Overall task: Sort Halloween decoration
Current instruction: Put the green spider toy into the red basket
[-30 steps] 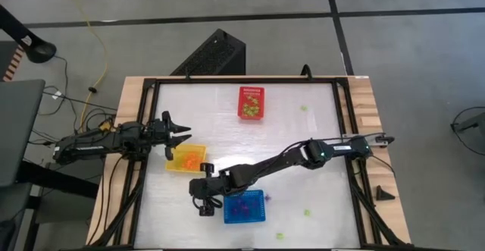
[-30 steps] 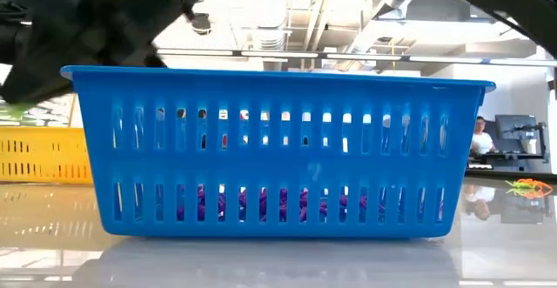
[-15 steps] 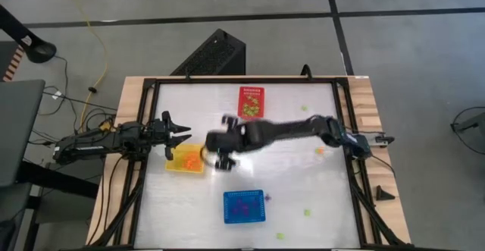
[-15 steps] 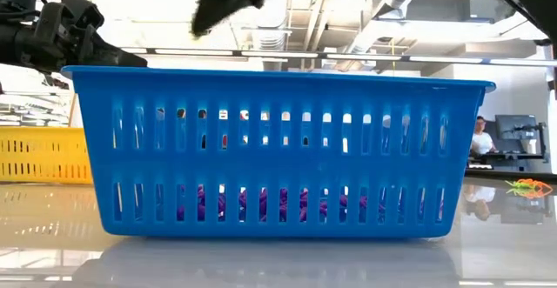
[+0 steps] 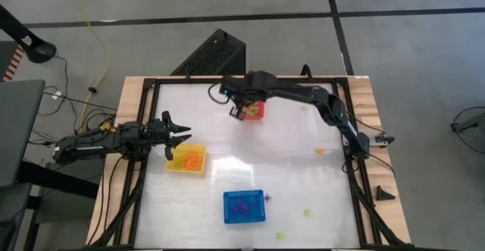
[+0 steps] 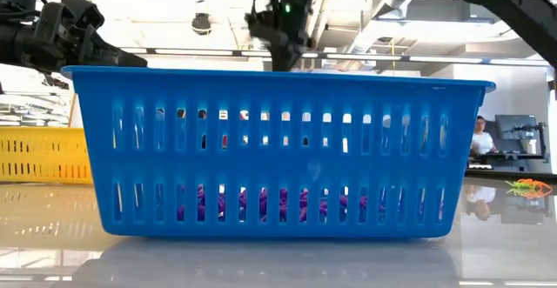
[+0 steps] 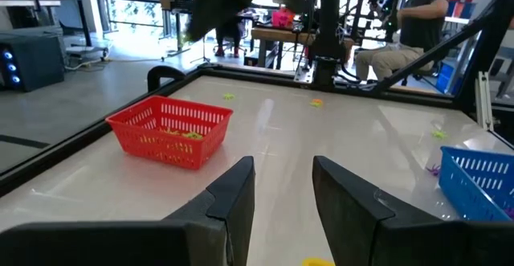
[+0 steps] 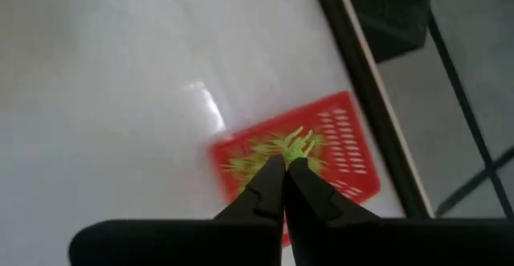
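My right gripper (image 8: 285,165) hangs over the red basket (image 5: 253,108) at the table's far middle, shut on a light green trinket (image 8: 300,145). More light green trinkets lie in that basket (image 8: 341,149). The yellow basket (image 5: 187,159) holds orange trinkets and the blue basket (image 5: 244,206) holds purple ones. My left gripper (image 5: 180,135) waits open at the table's left, level, just above the yellow basket's far corner. In the low view the right gripper (image 6: 280,40) shows dark above the blue basket (image 6: 278,149). My right gripper pinches the light green trinket between its two fingertips (image 8: 271,178); the trinket's thin prongs (image 8: 305,140) stick out past them. The fingers slant down from above. The trinket is lifted clear, above the red basket.
Loose trinkets lie on the white table: green ones (image 5: 307,213) (image 5: 279,236) near the front, another green one (image 5: 305,108) right of the red basket, an orange one (image 5: 320,151) at the right and a purple one (image 5: 266,199) beside the blue basket. A black frame (image 5: 342,130) borders the table.
My right gripper has swung from beside the blue basket near the front, up and toward the far edge, to above the red basket, tipping to point more steeply down. The baskets have stayed in place.
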Controlling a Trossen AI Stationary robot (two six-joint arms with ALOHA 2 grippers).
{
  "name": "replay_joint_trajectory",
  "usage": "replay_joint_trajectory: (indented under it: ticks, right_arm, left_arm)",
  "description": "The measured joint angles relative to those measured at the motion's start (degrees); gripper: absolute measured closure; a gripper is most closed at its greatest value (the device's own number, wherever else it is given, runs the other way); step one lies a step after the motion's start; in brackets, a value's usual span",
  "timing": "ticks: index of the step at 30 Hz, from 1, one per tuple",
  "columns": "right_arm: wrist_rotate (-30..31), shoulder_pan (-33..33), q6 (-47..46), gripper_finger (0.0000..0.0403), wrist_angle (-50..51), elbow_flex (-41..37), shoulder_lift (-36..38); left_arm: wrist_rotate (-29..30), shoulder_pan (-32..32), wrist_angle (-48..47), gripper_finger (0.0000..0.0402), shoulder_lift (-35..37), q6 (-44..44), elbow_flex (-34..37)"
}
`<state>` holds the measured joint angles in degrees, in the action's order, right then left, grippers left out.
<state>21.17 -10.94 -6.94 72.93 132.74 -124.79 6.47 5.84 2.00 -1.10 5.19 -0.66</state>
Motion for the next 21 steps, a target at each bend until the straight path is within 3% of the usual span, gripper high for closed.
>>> replay_joint_trajectory:
  ticks: [9, 12, 15, 21]
  right_arm:
    - [-3.3, -9.2, 1.2, 0.0348, -3.7, -9.7, -0.1]
    - [-7.9, -11.1, 1.6, 0.0332, -5.3, -11.7, -0.1]
    - [-11.7, -12.4, 1.6, 0.0303, -5.1, -12.2, -0.1]
    - [-12.2, -12.7, 5.1, 0.0219, -1.7, -12.2, 0.9]
  left_arm:
    - [0.0, 0.0, 0.0, 0.0285, 0.0, 0.0, 0.0]
    - [0.0, 0.0, 0.0, 0.0285, 0.0, 0.0, 0.0]
    - [0.0, 0.0, 0.0, 0.0285, 0.0, 0.0, 0.0]
    - [0.0, 0.0, 0.0, 0.0285, 0.0, 0.0, 0.0]
